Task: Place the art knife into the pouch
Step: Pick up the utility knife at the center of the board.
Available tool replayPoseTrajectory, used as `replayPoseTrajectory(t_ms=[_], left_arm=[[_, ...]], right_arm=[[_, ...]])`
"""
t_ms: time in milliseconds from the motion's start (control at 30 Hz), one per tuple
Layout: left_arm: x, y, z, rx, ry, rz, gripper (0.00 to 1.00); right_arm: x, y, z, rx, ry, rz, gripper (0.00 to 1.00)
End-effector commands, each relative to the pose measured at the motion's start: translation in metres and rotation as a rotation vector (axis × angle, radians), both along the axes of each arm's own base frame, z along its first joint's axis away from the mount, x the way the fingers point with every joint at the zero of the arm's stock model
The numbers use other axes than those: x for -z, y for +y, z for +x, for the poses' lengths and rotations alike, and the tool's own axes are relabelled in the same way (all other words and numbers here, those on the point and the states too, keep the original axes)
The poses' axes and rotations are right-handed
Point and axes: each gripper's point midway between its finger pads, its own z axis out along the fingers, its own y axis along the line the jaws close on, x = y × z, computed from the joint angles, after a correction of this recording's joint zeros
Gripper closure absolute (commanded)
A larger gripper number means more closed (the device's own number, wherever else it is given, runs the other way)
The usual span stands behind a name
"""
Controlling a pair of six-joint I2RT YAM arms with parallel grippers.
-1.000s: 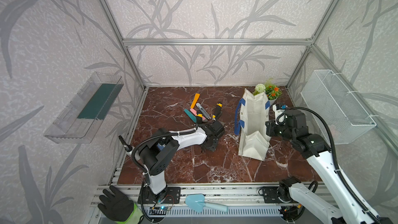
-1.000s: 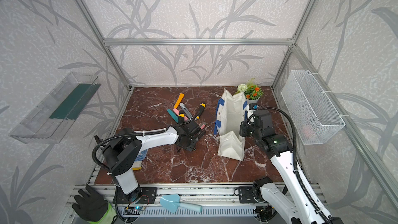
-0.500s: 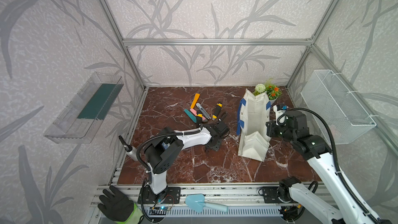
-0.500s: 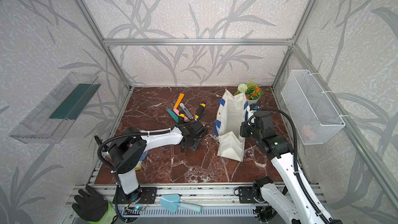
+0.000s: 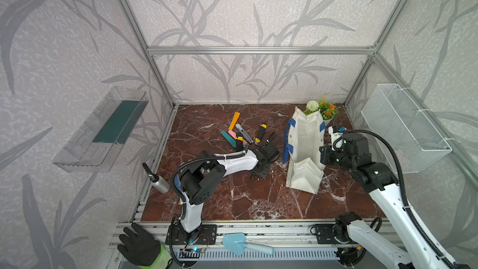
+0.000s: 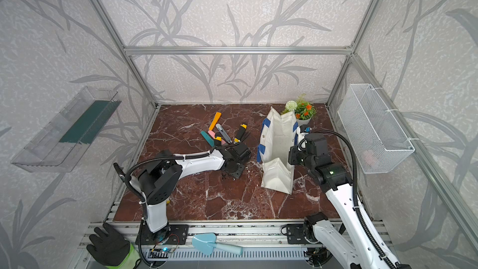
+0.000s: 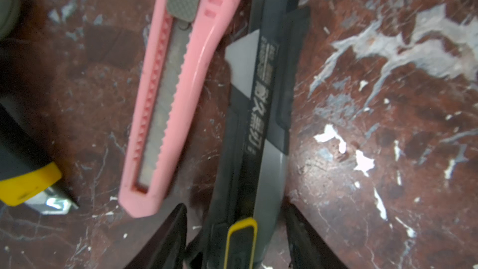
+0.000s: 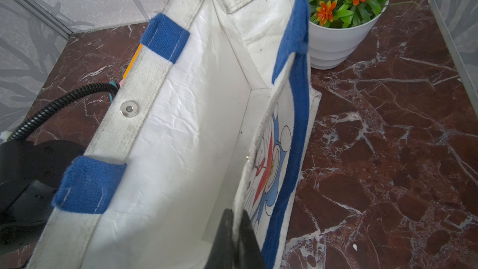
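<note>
Left wrist view alone shows the left gripper [image 7: 234,207] spread astride the black art knife [image 7: 258,115] (top views hide this); right gripper [image 8: 234,219] pinches the pouch [image 8: 196,115] wall.

the black art knife [image 7: 258,130] runs off the left wrist view at both ends, the pink knife [image 7: 176,86] at one; the cat print on the pouch [image 8: 196,125] is mostly hidden.

White arms [image 5: 238,163], black joints [image 5: 199,185] (corrugated black cables [image 8: 51,108]).
</note>
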Motion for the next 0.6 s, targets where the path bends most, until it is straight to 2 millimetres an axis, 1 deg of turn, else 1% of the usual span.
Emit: replayPoseTrajectory(t_ms=[0, 200, 233, 267, 333, 433, 567], left_arm=[[0.006, -0.003, -0.002, 0.021, 0.024, 0.013, 0.44], [0.015, 0.003, -0.003, 0.005, 0.026, 0.043, 0.57], [0.016, 0.004, -0.003, 0.001, 0.026, 0.049, 0.60], [0.018, 0.006, -0.004, -0.003, 0.028, 0.054, 0.65], [0.019, 0.009, -0.006, -0.011, 0.026, 0.056, 0.70], [0.020, 0.016, -0.007, -0.025, 0.016, 0.076, 0.70], [0.014, 0.022, -0.004, -0.047, -0.019, 0.086, 0.74]], right_arm=[[-0.008, -0.002, 0.001, 0.014, -0.040, 0.012, 1.00], [-0.009, -0.002, 0.002, 0.017, -0.041, 0.015, 1.00], [-0.009, -0.002, 0.002, 0.018, -0.041, 0.016, 1.00], [-0.010, -0.002, 0.003, 0.018, -0.046, 0.017, 1.00], [-0.010, -0.002, 0.003, 0.020, -0.046, 0.019, 1.00], [-0.011, -0.002, 0.003, 0.021, -0.047, 0.021, 1.00], [-0.010, -0.002, 0.003, 0.023, -0.043, 0.028, 1.00]])
